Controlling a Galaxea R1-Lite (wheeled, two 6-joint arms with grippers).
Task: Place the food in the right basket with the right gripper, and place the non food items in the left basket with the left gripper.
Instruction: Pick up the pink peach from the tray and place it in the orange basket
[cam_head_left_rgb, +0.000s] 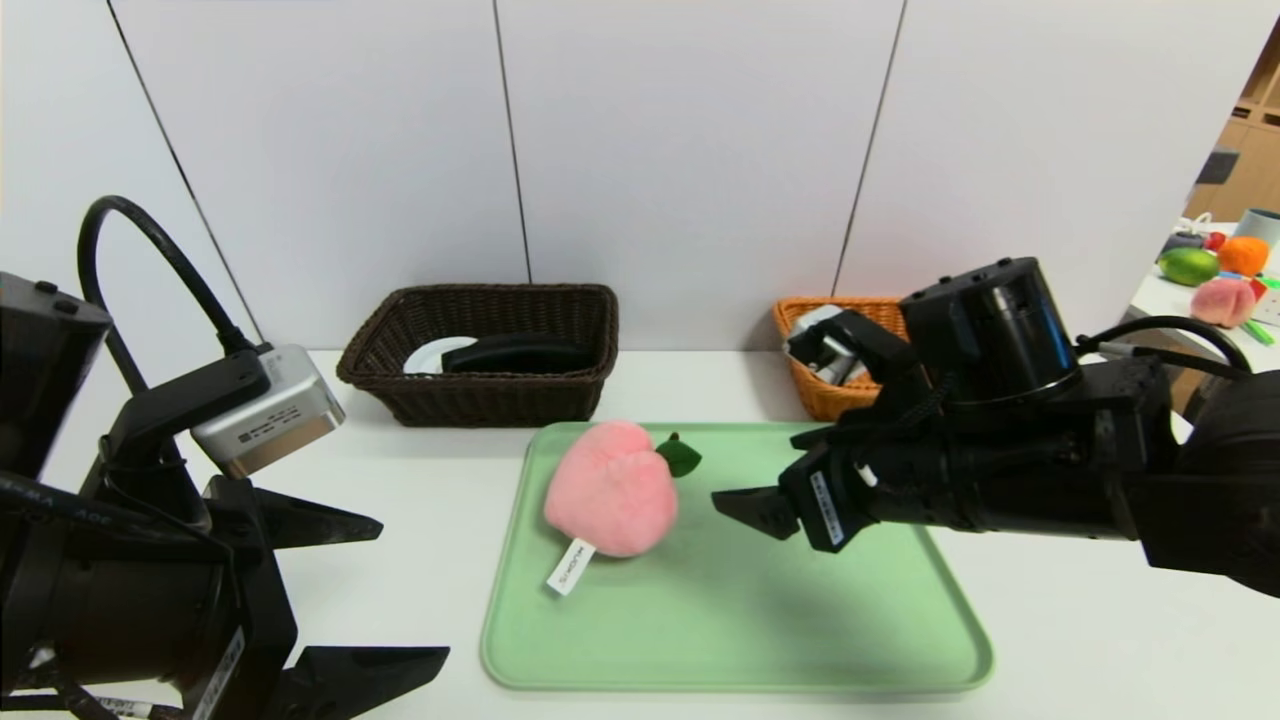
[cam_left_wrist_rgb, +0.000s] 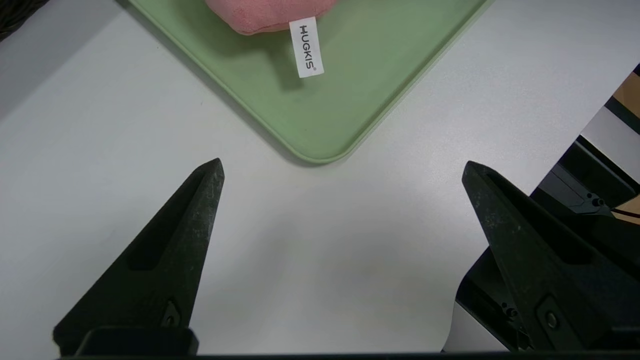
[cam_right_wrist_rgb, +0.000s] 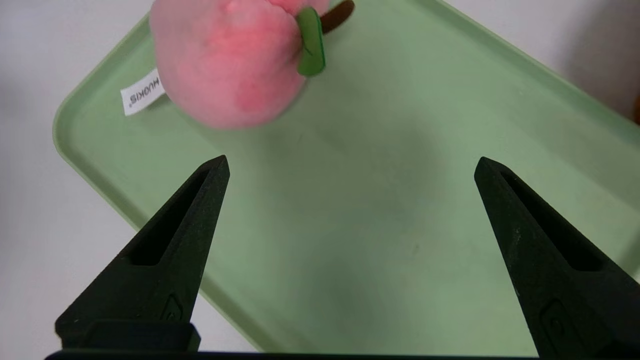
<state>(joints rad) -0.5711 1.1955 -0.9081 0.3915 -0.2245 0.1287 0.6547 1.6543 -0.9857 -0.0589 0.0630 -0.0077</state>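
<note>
- Closest to your head camera, the left gripper (cam_head_left_rgb: 400, 590) hangs over bare table off the near-left corner of the green tray (cam_head_left_rgb: 735, 640), fingers spread wide, nothing between them; treat it as parked.
- Your right gripper (cam_right_wrist_rgb: 350, 167) is the one at work: it hovers over the tray's middle, jaws released and empty, tips aimed at the plush peach (cam_head_left_rgb: 611, 487) just beyond them.
- That peach lies on the tray's far-left part, leaf (cam_head_left_rgb: 680, 457) and stem toward the tray's back edge.
- Expect it to be light, soft and squashy; the fuzzy cover should not slip. Straddle its round middle rather than the leaf or tag.
- Its white tag (cam_left_wrist_rgb: 306, 47) reads "HUGKIS".
- Behind the tray's right corner sits the orange basket (cam_head_left_rgb: 815, 395); behind the left corner, the dark basket (cam_head_left_rgb: 480, 385) with a plate and a dark object.
</note>
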